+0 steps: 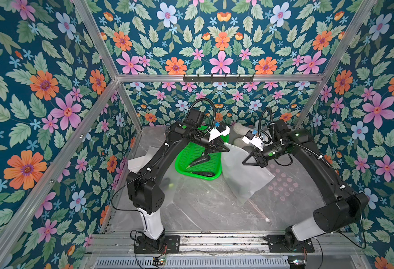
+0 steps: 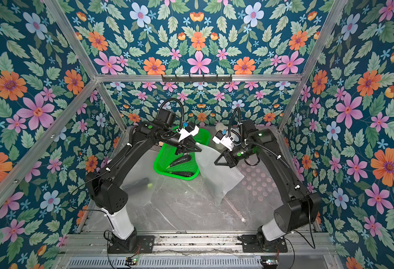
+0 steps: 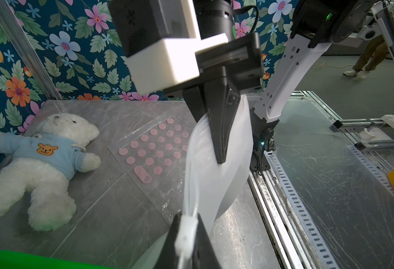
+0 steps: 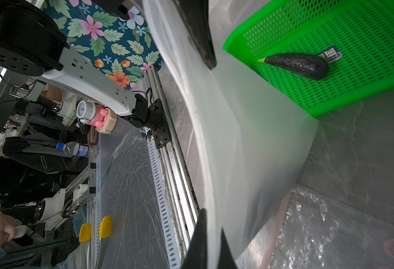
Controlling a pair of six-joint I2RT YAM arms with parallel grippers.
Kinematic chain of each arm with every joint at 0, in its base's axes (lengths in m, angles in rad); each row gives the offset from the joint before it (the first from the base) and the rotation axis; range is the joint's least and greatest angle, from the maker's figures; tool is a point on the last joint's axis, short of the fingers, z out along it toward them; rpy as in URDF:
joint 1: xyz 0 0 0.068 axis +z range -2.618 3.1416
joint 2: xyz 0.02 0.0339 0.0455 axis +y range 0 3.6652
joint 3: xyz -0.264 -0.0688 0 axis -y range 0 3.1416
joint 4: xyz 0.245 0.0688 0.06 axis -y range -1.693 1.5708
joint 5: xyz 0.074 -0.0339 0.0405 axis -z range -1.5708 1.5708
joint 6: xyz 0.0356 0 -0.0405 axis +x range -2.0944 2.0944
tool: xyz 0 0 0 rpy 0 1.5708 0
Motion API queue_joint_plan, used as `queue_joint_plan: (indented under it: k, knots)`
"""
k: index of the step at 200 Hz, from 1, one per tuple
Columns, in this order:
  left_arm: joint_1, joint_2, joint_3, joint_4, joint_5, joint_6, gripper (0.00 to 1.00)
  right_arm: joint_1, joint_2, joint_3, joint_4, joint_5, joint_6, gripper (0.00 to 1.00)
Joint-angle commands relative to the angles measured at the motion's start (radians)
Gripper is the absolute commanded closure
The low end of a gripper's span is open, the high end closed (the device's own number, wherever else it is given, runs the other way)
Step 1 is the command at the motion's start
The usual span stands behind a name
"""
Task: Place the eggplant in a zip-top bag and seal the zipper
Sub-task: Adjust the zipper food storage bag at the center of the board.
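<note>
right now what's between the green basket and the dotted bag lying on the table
A frosted white bag, raised off the table, hangs between the green basket and the dotted bag. It shows in both top views.

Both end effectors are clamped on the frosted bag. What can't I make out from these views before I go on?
- The frosted bag: mouth open or sealed unclear; the left end effector and right end effector cover its gripped edge in the wrist views.
- Lower eggplant: partly hidden behind the green basket's near rim, both top views.
- Dotted bag: slider seen in both top views, but the frosted bag covers part of the dotted bag.
</note>
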Motion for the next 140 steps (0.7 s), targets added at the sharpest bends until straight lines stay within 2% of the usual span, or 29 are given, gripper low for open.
queue_joint_plan:
  k: [1,18,50,63,78,104,140]
  knots:
    - [0.000,-0.009,-0.001,0.026,0.003,-0.016,1.00,0.000,-0.006,-0.002,0.009,0.001,-0.002,0.95]
    - [0.000,-0.011,-0.005,0.036,-0.015,-0.027,1.00,0.000,-0.018,-0.002,0.038,0.028,0.017,0.88]
    - [-0.007,-0.002,-0.014,0.085,-0.103,-0.103,1.00,0.001,-0.062,0.002,0.141,0.016,0.069,0.82]
    - [-0.016,0.009,-0.009,0.109,-0.144,-0.132,1.00,0.001,-0.084,-0.021,0.238,0.040,0.121,0.69]
    - [-0.033,0.021,-0.002,0.114,-0.195,-0.152,1.00,0.006,-0.099,-0.040,0.325,0.066,0.166,0.60]
    - [-0.055,0.022,-0.007,0.161,-0.242,-0.211,1.00,0.021,-0.092,-0.040,0.437,0.111,0.225,0.61]
    - [-0.055,-0.025,-0.090,0.287,-0.204,-0.275,1.00,0.024,-0.078,-0.065,0.564,0.109,0.280,0.65]
